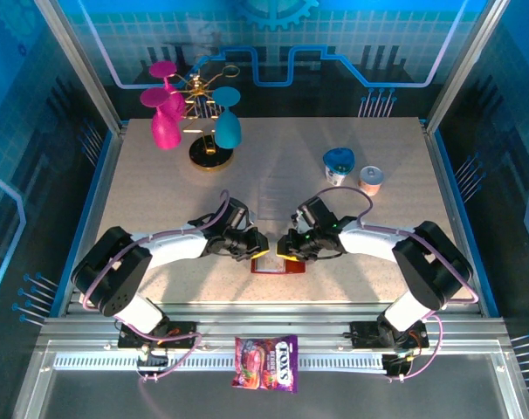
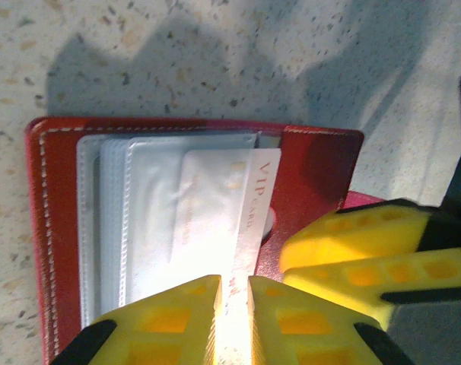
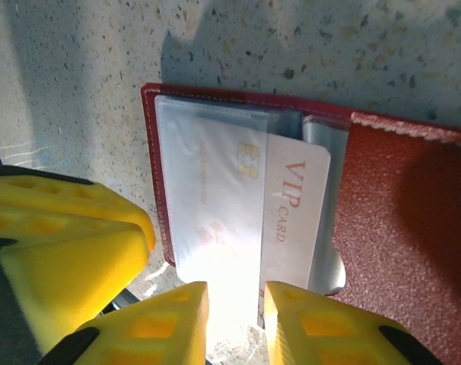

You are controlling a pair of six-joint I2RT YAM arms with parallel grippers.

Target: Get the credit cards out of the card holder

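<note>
The red card holder (image 1: 282, 266) lies open on the table near the front, between my two grippers. Its clear sleeves face up inside the red cover (image 2: 314, 175) (image 3: 398, 228). A pale whitish-pink credit card marked VIP (image 2: 246, 198) (image 3: 295, 213) sticks partly out of a sleeve toward the flap. My left gripper (image 1: 257, 249) (image 2: 232, 319) is part open over that card's near edge, its gap very narrow. My right gripper (image 1: 286, 247) (image 3: 236, 327) hovers part open around the card's near end. The right fingers (image 2: 367, 251) hover over the card and sleeve edge; the left fingers (image 3: 63, 243) sit at the holder's left edge. Other cards are hidden.
A colourful candy bag (image 1: 266, 362) lies on the front rail below the table. Two small lidded cups, blue (image 1: 339, 166) and pink (image 1: 371, 179), stand behind the right arm. A gold stand with magenta and teal glasses (image 1: 199, 113) occupies the far left.
</note>
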